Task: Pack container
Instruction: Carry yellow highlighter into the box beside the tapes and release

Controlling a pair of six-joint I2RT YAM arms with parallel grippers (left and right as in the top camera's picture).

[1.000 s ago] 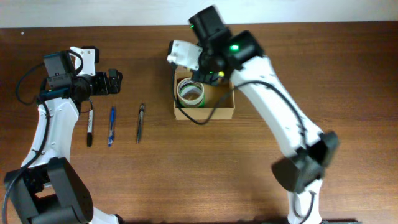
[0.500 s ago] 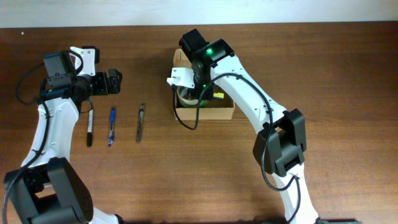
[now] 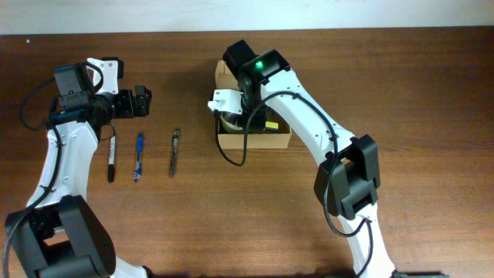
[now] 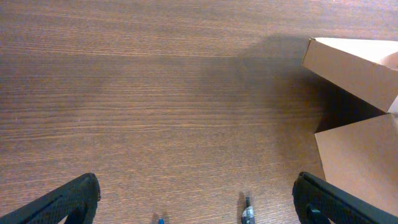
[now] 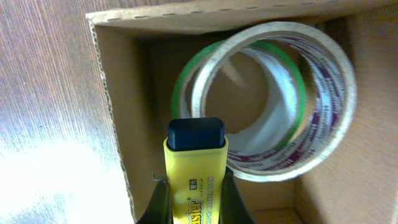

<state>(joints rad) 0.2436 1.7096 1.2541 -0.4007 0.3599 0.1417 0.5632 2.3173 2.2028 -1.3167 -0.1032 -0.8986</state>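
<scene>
The container (image 3: 272, 141) is a small tan cardboard box at the table's middle back, its lid flap open toward the back; it also shows in the left wrist view (image 4: 357, 143) and the right wrist view (image 5: 118, 112). Tape rolls (image 5: 273, 106) lie inside it, one green-edged and one clear. My right gripper (image 5: 194, 196) is shut on a yellow highlighter (image 5: 196, 174) with a dark cap, held down inside the box beside the rolls. My left gripper (image 4: 196, 199) is open and empty, well above bare table left of the box.
Three pens lie in a row left of the box: a black marker (image 3: 112, 158), a blue pen (image 3: 139, 156) and a dark pen (image 3: 174, 153). The right arm covers much of the box from above.
The right arm has swung down over the box and lowered the highlighter into it. The left arm has not moved.
</scene>
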